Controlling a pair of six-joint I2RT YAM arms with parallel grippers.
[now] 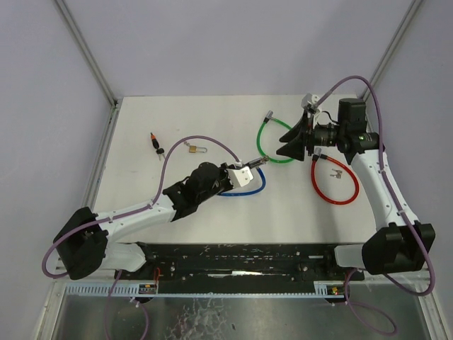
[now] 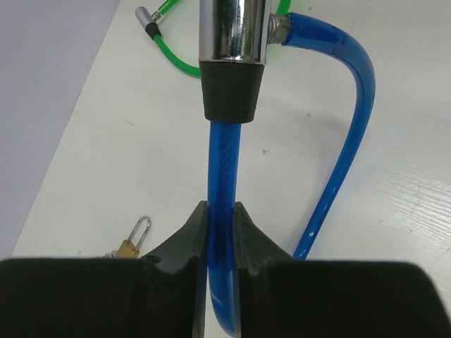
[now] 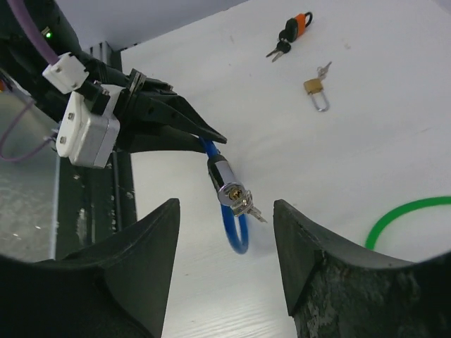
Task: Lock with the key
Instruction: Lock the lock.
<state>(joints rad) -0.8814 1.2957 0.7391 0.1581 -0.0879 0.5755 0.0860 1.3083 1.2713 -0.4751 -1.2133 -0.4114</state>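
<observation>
Top external view shows the left hand (image 1: 249, 168) near the middle of the frame, closed tight on the blue cable lock (image 1: 248, 191), above the white table (image 1: 212, 113). From its own wrist camera I see the two fingers pinch the cable just under the metal barrel (image 2: 234, 28). I think this is so that the barrel stands steady and its keyhole looks toward the other arm.

The right hand (image 1: 284, 145) is at the upper right of the frame, just short of the barrel, with its fingers spread and nothing between them. In the right wrist view a small key (image 3: 252, 210) sits already in the keyhole, at the centre of the picture, framed by the spread fingers. To my eye this hand is lined up to come in and turn that key. A green cable (image 1: 263, 145) lies just beside it, and a red cable (image 1: 333, 188) lies at the lower right.
</observation>
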